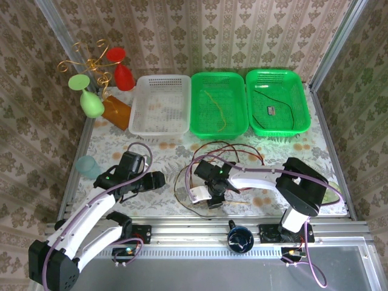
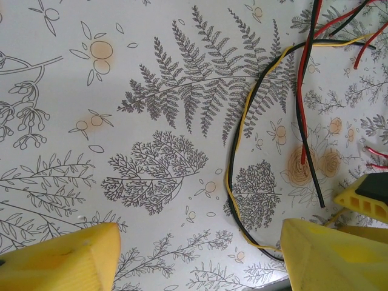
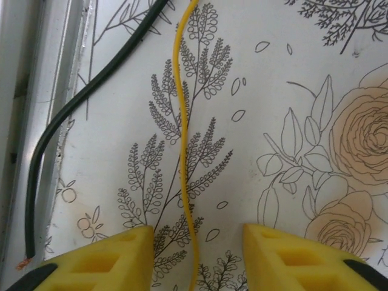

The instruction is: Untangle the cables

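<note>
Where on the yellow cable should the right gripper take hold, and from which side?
Take the straight stretch of the yellow cable, flat on the tablecloth, from above, straddling it. It runs alone there, apart from the black cable.

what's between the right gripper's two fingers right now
A thin yellow cable runs between the right gripper's open fingers, touching neither, over the printed tablecloth; the right wrist view shows it.

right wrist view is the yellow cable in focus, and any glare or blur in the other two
Right wrist: yellow cable sharp, right claw softer near the lens. Left wrist: cables crisp, left claw slightly soft. Top external: even light, faint shadows, no strong glare.
</note>
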